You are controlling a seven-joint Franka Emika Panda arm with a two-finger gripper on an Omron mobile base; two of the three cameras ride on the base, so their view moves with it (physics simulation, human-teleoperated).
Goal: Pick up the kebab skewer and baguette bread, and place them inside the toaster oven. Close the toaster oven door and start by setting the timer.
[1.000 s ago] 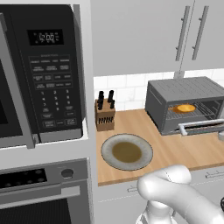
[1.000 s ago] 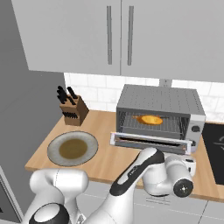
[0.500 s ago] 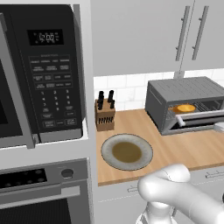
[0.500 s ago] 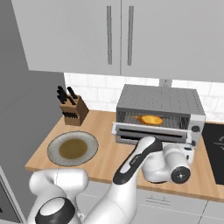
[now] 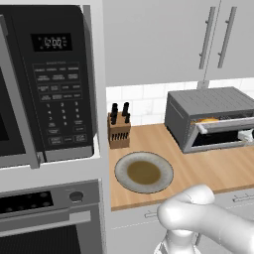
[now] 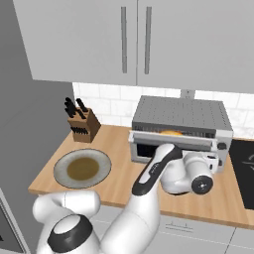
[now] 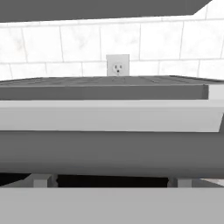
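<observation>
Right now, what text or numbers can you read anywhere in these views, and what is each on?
"12:00", as best it reads: on the display at the top of the microwave.
Microwave keypad labels: too small and blurred to read.
Toaster oven: no readable markings.
Wall outlet: no text.

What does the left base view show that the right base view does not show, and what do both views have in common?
The left base view alone shows the black microwave and the built-in oven under it. The right base view alone shows the dark cooktop at the right edge; both views show the robot's hand at the toaster oven door, only partly in the left one. Both share the toaster oven, its door almost shut, the bread inside, the plate, the knife block and the wooden counter.
</observation>
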